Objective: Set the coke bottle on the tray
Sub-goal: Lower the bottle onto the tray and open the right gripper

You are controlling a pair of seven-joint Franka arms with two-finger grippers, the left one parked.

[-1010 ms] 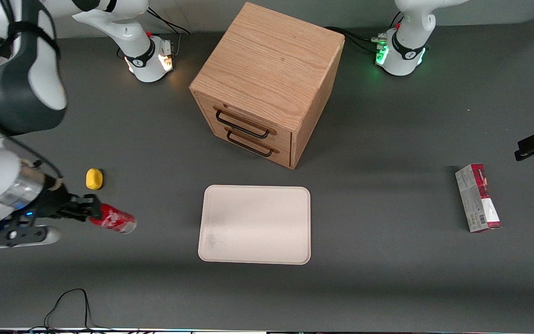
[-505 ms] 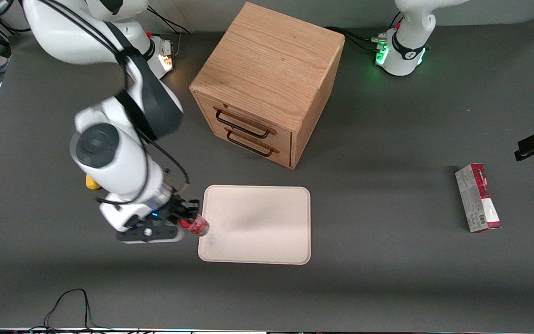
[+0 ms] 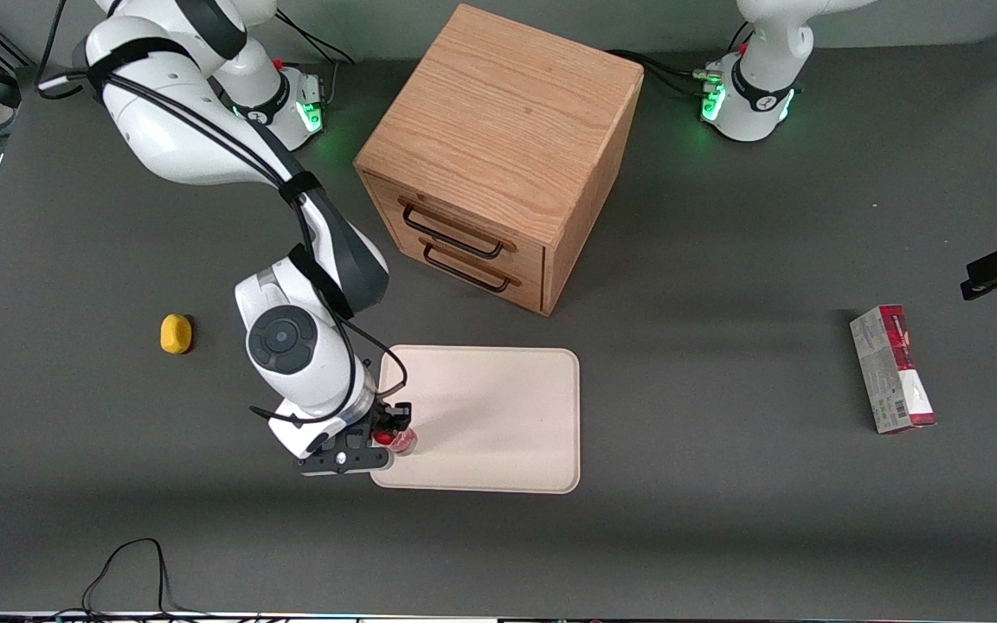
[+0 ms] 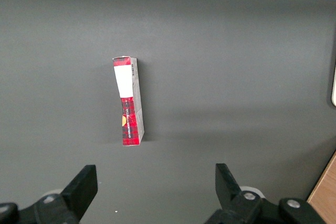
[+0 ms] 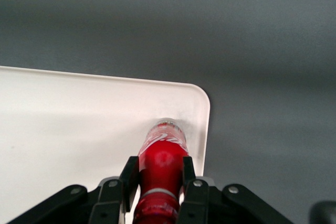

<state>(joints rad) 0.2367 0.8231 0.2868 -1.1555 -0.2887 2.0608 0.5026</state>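
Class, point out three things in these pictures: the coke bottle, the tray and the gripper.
coke bottle (image 5: 160, 158): right wrist view, on its red body.
tray (image 3: 498, 415): front view, on its bare floor.
gripper (image 5: 157, 182): right wrist view, midway between the fingertips, shut on the bottle.

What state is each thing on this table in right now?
bottle: upright, held over the tray's corner.
gripper: shut on the bottle, jaws at its sides.
tray: flat on the table, bare but for the bottle.
cabinet: both drawers shut.
carton: lying flat, toward the parked arm's end.
yellow lump: lying loose, toward the working arm's end.
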